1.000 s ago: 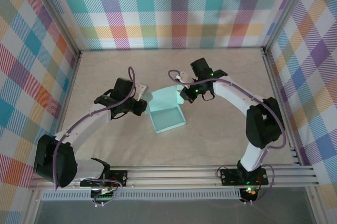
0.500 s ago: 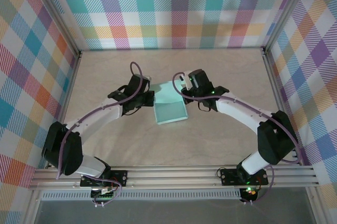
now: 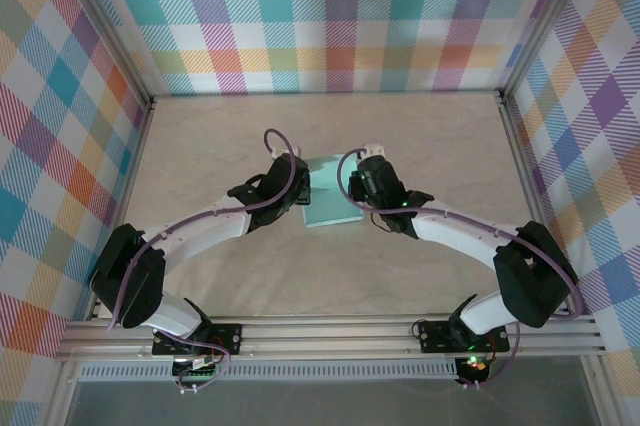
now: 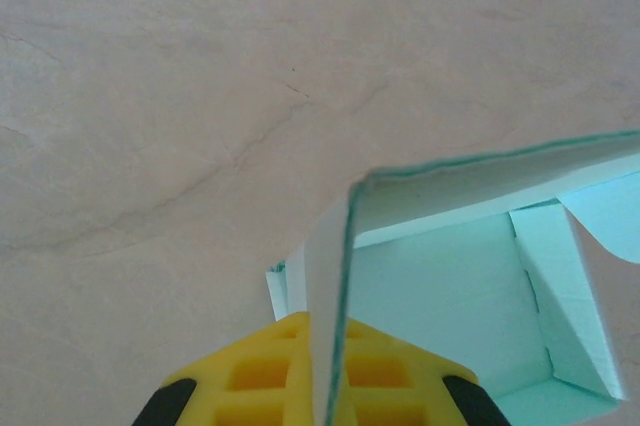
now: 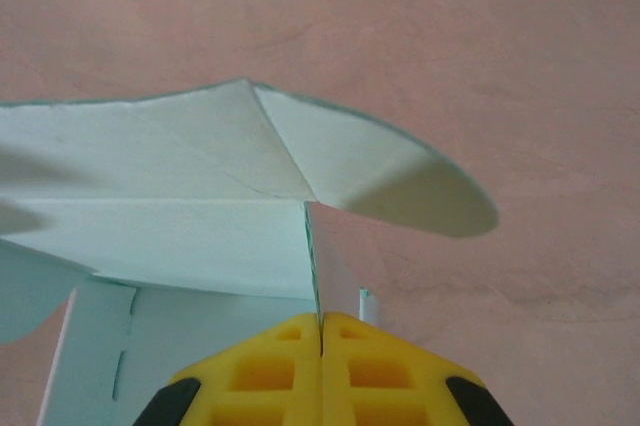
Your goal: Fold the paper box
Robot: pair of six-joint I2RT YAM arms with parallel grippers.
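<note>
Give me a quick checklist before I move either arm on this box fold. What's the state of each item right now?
1. The left gripper shut on a wall of the paper box: ok, it pinches the thin card edge.
2. The right gripper shut on a wall at the opposite side: ok.
3. Box held between both grippers, over the middle of the table: ok.
4. The rounded flap tucked in: not ok, it sticks out loose past the wall.
5. Box base flat on the table: cannot tell.
</note>
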